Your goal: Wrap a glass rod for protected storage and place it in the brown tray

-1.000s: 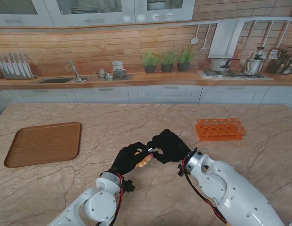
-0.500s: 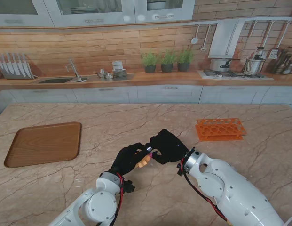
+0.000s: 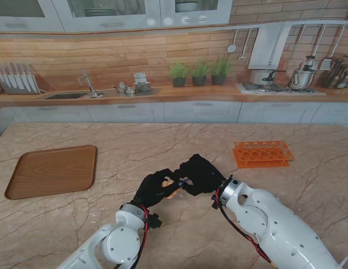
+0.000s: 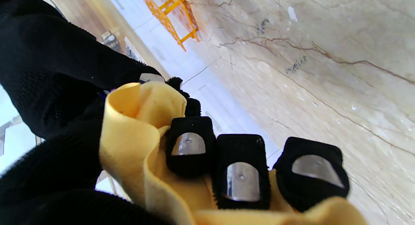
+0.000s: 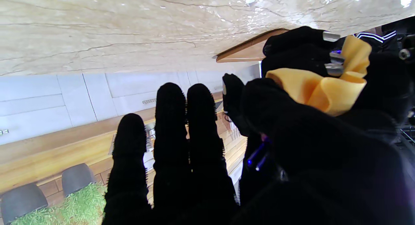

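Marble table carries the brown tray, well apart from both sets of fingers on the left, and an orange rack off past the right hand's knuckles. Left hand and right hand meet fingertip to fingertip, lifted off the table. Left hand's fingers are curled tight over a yellow cloth, gripping it into loose folds. Right hand has three fingers straight and spread-free while thumb and forefinger pinch toward the cloth; something thin with a blue-purple glint, likely the glass rod, sits inside that pinch, mostly hidden. Wrap looks partial and baggy, not closed round the rod.

Risks: smooth glass sliding out of a two-finger pinch if the left hand tugs the cloth; folds springing open on regrip; rod snapping if the hands twist against each other; long carry to tray with a loose bundle.
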`<state>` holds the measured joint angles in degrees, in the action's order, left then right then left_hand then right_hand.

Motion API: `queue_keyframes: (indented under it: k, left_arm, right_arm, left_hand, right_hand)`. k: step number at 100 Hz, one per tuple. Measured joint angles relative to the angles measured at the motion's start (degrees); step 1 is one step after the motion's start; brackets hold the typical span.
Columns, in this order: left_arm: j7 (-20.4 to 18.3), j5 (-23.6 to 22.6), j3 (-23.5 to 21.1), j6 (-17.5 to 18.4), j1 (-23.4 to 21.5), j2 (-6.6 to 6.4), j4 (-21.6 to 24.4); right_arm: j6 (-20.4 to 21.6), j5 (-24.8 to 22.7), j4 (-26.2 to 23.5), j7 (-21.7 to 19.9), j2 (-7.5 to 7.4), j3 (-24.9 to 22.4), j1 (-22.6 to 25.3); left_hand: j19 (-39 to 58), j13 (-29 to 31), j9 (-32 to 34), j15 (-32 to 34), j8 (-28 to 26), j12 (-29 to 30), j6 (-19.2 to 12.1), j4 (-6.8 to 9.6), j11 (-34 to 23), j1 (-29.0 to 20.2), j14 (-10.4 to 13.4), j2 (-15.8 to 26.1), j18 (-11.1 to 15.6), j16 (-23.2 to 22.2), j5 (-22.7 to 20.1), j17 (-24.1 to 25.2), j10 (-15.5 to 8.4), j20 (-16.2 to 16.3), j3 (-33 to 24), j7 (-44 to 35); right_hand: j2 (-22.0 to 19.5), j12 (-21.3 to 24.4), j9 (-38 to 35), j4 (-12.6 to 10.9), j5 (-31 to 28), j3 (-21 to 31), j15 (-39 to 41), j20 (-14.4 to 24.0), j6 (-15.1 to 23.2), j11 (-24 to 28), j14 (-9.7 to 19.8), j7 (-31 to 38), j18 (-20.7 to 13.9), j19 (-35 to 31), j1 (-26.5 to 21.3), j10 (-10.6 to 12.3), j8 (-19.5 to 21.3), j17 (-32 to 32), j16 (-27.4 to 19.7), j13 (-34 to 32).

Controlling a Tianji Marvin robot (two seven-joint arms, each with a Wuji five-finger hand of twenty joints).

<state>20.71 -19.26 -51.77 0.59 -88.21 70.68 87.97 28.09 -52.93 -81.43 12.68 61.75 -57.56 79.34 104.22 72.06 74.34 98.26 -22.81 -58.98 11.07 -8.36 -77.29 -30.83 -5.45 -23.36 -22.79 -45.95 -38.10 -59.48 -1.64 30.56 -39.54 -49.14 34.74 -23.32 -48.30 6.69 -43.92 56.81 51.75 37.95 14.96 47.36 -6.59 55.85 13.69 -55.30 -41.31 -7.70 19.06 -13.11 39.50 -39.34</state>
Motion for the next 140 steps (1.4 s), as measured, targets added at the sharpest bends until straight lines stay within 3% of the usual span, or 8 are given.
queue_keyframes:
  k: [25,36,55,75,103,112,129,140]
  left_arm:
    - [-0.09,0.16,-0.21,0.0,-0.14,0.12,0.23]
    - [-0.09,0.13,-0.32,0.3,-0.12,0.12,0.18]
    - [-0.14,0.07,-0.46,0.52,-0.1,0.08,-0.04]
    - [-0.1,-0.06,-0.5,0.85,-0.07,0.06,-0.27]
    - [-0.12,-0.18,-0.5,1.14,-0.01,0.04,-0.49]
    - [-0.14,-0.14,-0.42,1.56,0.09,0.03,-0.7]
    - [-0.15,-0.65,-0.15,2.31,0.44,0.0,-1.51]
    - [-0.03,-1.11,-0.05,2.56,0.58,-0.02,-1.91]
  right_arm:
    - [-0.05,-1.6,-1.63,0.94,0.06,-3.16,2.1]
    - [-0.53,-1.58,-2.84,0.95,0.07,-4.86,3.57]
    - [-1.52,-1.62,-4.66,0.57,0.07,-7.45,5.8]
    - [-2.43,-2.14,-6.1,0.56,-0.06,-9.45,7.66]
    - [-1.3,-0.56,-6.39,1.89,-0.03,-10.18,8.62]
    - [-0.92,-0.39,-6.38,1.92,0.02,-10.1,8.6]
    - [-1.4,1.05,-6.01,0.2,-0.07,-8.26,7.57]
    - [-1.93,2.76,-5.08,-0.98,-0.09,-6.32,6.24]
  left_hand:
    - [0.01,0.0,-0.05,0.0,0.09,0.0,-1.09,-0.22,0.18,2.44,-0.32,-3.18,-0.12,0.0,0.54,0.0,0.46,-0.03,-12.91,-0.59]
    - [0.01,0.0,-0.08,0.0,0.1,-0.03,-1.48,4.22,0.18,2.45,-0.33,-3.19,-0.22,0.0,0.55,0.0,0.47,-0.03,-13.41,-0.59]
    - [0.01,0.0,-0.09,0.0,0.1,-0.03,-2.07,7.82,-0.08,2.4,-0.33,-3.19,-0.26,0.0,0.57,0.0,0.47,-0.04,-15.86,-0.59]
    - [0.01,0.0,-0.09,0.0,0.1,-0.03,-3.22,8.44,-0.34,1.78,-0.33,-3.19,-0.26,0.0,0.57,0.0,0.46,-0.04,-16.43,-0.59]
    - [0.01,0.0,-0.09,0.0,0.1,-0.03,-3.01,8.44,-0.57,1.75,-0.33,-3.19,-0.26,0.0,1.05,0.0,0.46,-0.04,-17.02,-0.59]
    - [0.01,0.0,-0.09,0.0,0.42,-0.03,-2.42,9.07,-0.57,1.75,-0.33,-3.19,-0.26,0.0,1.79,0.0,0.47,-0.04,-17.02,-0.41]
    - [0.01,0.0,-0.11,0.0,-0.11,-0.06,-1.85,11.16,-0.57,1.77,-0.33,-3.2,-0.13,0.0,2.93,0.0,0.46,-0.05,-17.02,1.49]
    - [0.01,0.0,-0.15,0.01,-0.15,-0.17,-1.83,11.16,-0.57,1.77,-0.33,-3.2,0.07,0.0,2.94,0.0,0.46,-0.05,-17.02,1.57]
  right_hand:
    - [0.05,0.18,1.48,0.17,5.61,-1.08,0.0,-0.01,-0.68,0.01,0.12,-1.93,0.0,-0.09,2.91,0.0,-0.35,0.01,0.0,0.04]
    - [0.05,0.18,3.13,0.17,8.81,0.12,0.0,-0.01,-0.68,0.0,0.25,-5.65,0.0,-0.14,5.26,0.0,0.7,0.01,0.0,0.14]
    - [1.3,0.3,7.62,-2.22,14.3,1.44,-0.2,-0.02,-2.23,-1.55,0.43,-13.46,0.0,-0.15,10.13,0.0,7.84,0.25,0.0,1.01]
    - [1.92,0.35,10.58,-2.22,19.39,1.43,-1.47,-0.02,-2.95,-2.23,0.58,-15.38,-0.03,-0.15,10.87,-0.02,8.1,0.69,-0.07,2.12]
    - [1.84,0.35,10.58,-2.22,14.59,1.15,-1.47,-0.02,1.74,-2.24,0.59,-11.66,-0.03,-0.15,10.87,-0.01,9.04,0.69,-0.08,1.3]
    - [1.83,0.35,10.54,0.18,12.74,-0.59,-1.47,-0.02,2.62,-2.24,0.59,-8.21,-0.03,-0.15,10.88,-0.01,5.64,0.69,-0.08,1.3]
    - [1.7,0.35,9.88,0.51,10.47,-3.77,-1.47,-0.01,5.35,-2.22,0.62,-2.8,-0.04,-0.12,7.31,-0.01,1.32,0.69,-0.08,1.28]
    - [-2.29,0.35,9.3,0.74,7.48,-5.09,-1.47,0.0,5.95,-2.24,0.63,0.1,-0.04,-0.12,5.43,-0.01,1.2,0.7,-0.08,1.27]
